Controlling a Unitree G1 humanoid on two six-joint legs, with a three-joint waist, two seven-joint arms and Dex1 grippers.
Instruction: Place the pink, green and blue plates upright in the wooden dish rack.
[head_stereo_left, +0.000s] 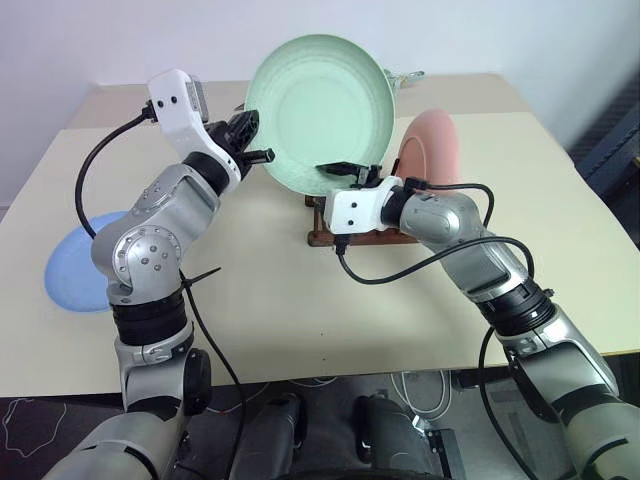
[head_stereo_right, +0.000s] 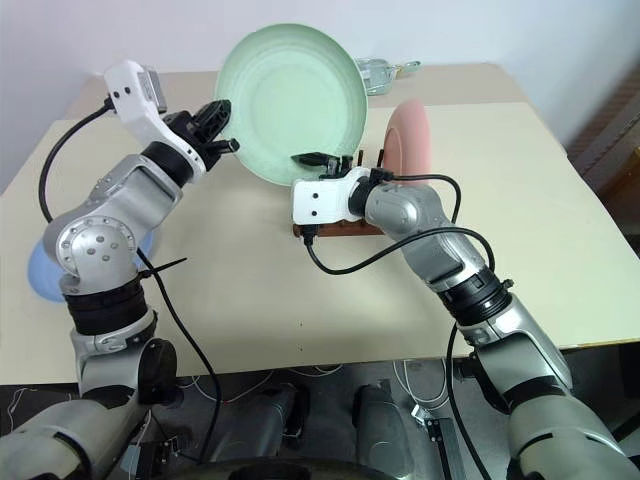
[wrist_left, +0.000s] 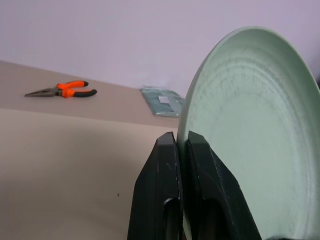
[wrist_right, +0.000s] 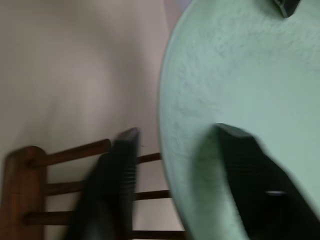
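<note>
Green plate (head_stereo_left: 320, 105): rigid, light, matt; take by rim. Left gripper (wrist_left: 182, 150) fingers clamped on rim; right gripper (wrist_right: 175, 155) fingers straddling rim, not yet pinched.

Green plate (head_stereo_left: 320, 105) of matt, finely speckled plastic-looking stuff with faint concentric rings; pink plate (head_stereo_left: 432, 145) and blue plate (head_stereo_left: 75, 270) equally matt and smooth. Dark brown wooden dish rack (wrist_right: 30, 190) with a slight satin sheen on its rounded rail and thin pegs, on a smooth, matt beige tabletop (head_stereo_left: 280, 300). Black fingers (wrist_left: 165, 190) of dull plastic, ribbed on the inner faces; pliers (wrist_left: 62, 91) of grey metal with glossy orange grips.
</note>
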